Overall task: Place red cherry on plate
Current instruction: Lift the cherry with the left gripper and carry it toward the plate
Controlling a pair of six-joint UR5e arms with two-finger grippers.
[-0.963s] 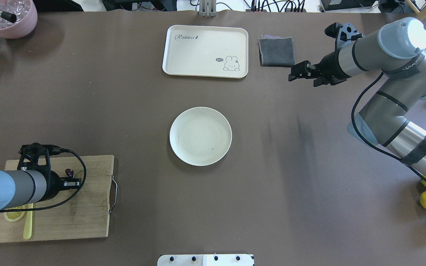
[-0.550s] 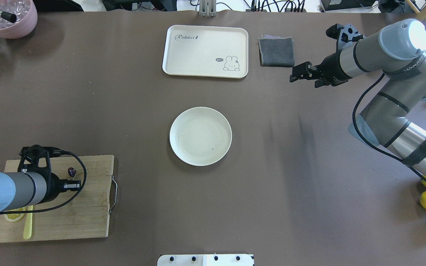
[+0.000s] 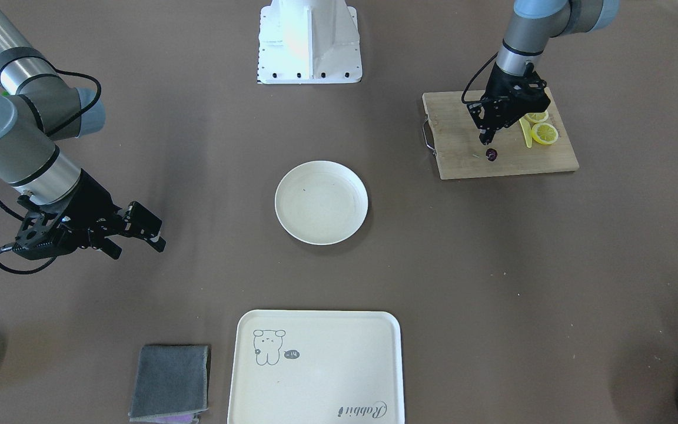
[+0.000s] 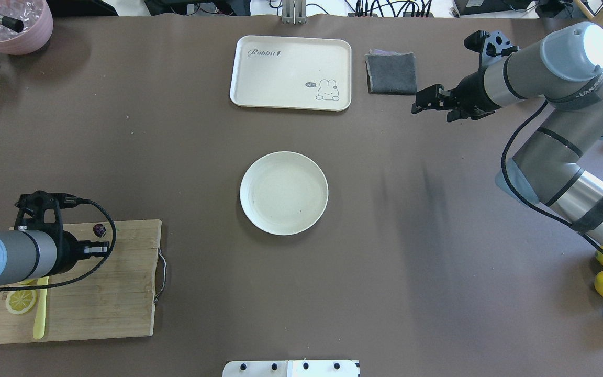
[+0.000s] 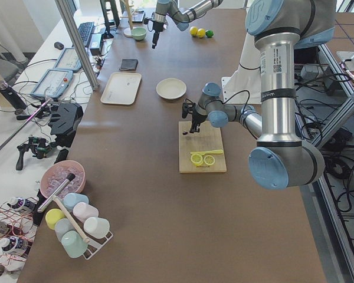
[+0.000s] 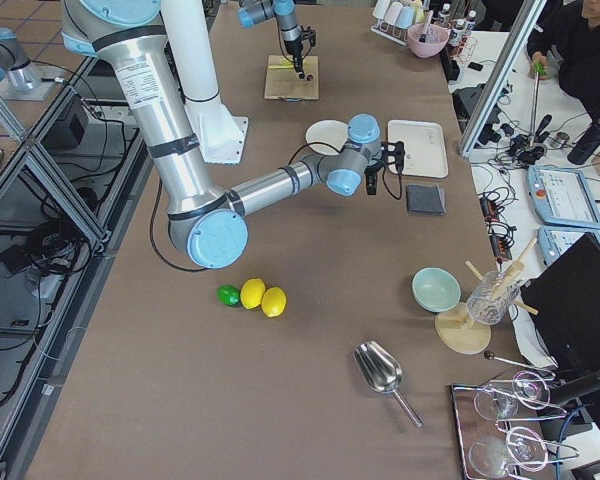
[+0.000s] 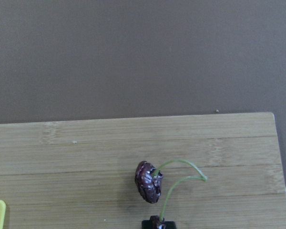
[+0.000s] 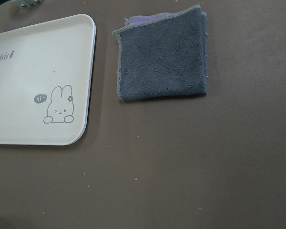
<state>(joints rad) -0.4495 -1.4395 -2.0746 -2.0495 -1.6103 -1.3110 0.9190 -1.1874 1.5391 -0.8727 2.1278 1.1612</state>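
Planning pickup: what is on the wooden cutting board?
Two lemon slices, a yellow stick; the left gripper holds one of two red cherries joined at the stem above it. Overhead, the arm mostly covers one slice.

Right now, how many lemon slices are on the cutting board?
2 lemon slices, both on the cutting board: one near its edge, the other next to it, partly behind the left gripper. None looks fully hidden.

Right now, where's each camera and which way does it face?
Front: across table, facing robot; left gripper, right gripper.
Overhead: behind robot, looking down; both arms.
Left side: table's end; left arm near.
Right side: other end; right arm near.
Left wrist: down on cherries; fingertip.
Right wrist: down on tray; no body.
Front, overhead share plate.
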